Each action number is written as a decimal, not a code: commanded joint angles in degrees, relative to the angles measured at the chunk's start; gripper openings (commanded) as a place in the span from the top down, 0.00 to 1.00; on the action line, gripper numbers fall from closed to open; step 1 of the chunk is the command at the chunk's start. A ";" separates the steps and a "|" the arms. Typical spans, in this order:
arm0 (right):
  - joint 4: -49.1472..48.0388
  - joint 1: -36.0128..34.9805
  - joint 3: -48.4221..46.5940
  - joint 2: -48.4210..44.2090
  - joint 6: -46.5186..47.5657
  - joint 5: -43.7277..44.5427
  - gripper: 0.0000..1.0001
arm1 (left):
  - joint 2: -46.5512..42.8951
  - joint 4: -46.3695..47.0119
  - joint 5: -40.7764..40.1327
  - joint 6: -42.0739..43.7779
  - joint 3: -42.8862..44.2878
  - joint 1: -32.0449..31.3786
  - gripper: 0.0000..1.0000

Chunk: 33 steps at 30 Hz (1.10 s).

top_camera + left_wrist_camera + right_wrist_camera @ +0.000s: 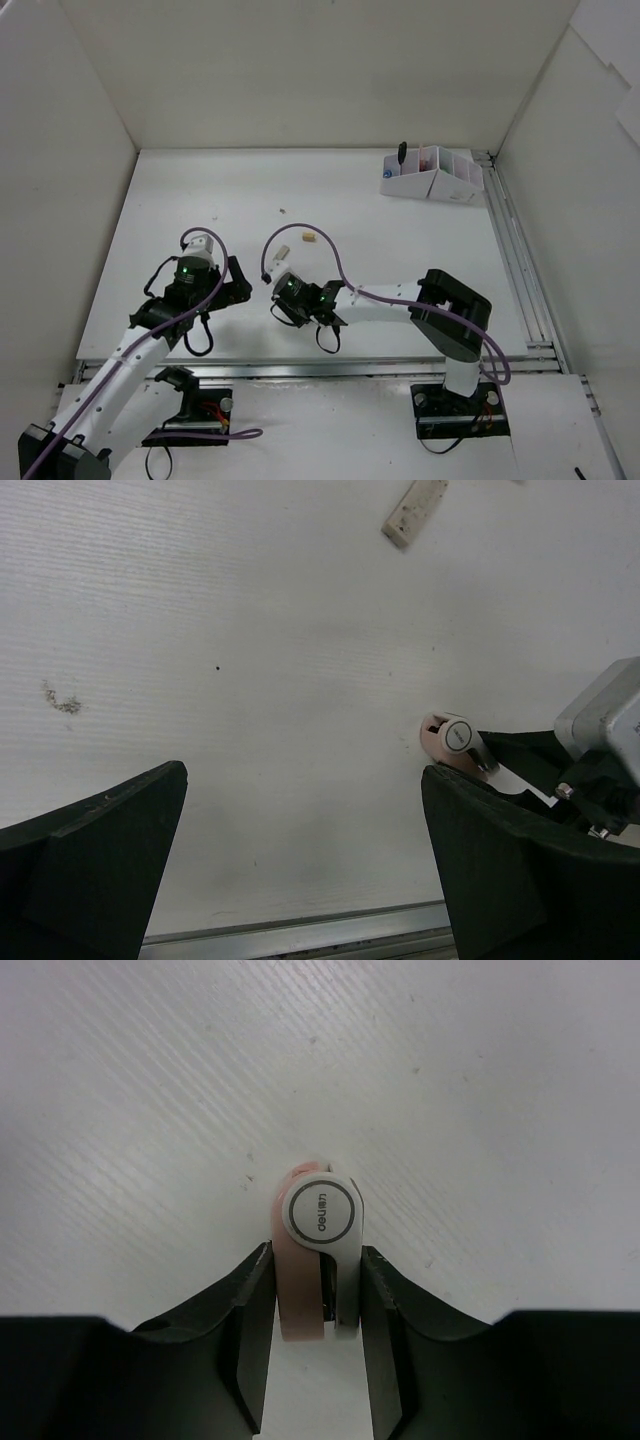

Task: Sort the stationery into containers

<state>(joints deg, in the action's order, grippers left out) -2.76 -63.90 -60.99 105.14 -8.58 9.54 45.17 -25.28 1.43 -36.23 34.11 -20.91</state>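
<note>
Right gripper [315,1260] clamping pink stapler [298,1305], cap marked "deli", left gripper [305,775] spread apart

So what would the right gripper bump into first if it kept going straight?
Probably just the white table. The right gripper, shut on the pink stapler, points down at it, and nothing else shows ahead. Depth is hard to judge.

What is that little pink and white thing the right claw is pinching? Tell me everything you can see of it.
It looks like a small stapler: a pale pink plastic body with a white arm whose round end bears a dark ring and small lettering. The right claw is shut on it, squeezing it from both sides. Whether it touches the white table below cannot be told.
</note>
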 commanded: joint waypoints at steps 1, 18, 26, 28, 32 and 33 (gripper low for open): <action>-2.07 -0.35 0.43 -4.41 -2.40 6.09 0.74 | 0.71 0.93 -0.99 0.63 2.10 0.16 0.01; -0.40 46.00 -8.16 -16.65 4.00 0.93 0.87 | 16.25 8.66 3.22 6.69 11.85 0.16 0.00; 7.77 66.79 -34.42 -0.48 -0.64 -12.88 0.89 | 26.97 12.27 6.13 10.82 18.97 0.16 0.00; 7.78 68.99 -38.22 3.74 0.05 -13.67 0.88 | 28.57 12.62 6.21 10.92 20.46 0.16 0.00; 7.86 71.10 -47.88 11.64 2.51 -12.53 0.88 | 33.04 13.06 7.09 11.53 22.05 0.78 0.01; 7.86 71.63 -49.12 12.71 3.65 -12.62 0.88 | 33.66 12.71 7.27 11.53 22.58 1.30 0.00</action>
<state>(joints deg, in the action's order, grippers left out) 5.74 8.08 -104.36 115.79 -7.11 -0.56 77.80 -15.42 7.53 -26.28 53.04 -20.67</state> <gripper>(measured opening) 0.320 0.996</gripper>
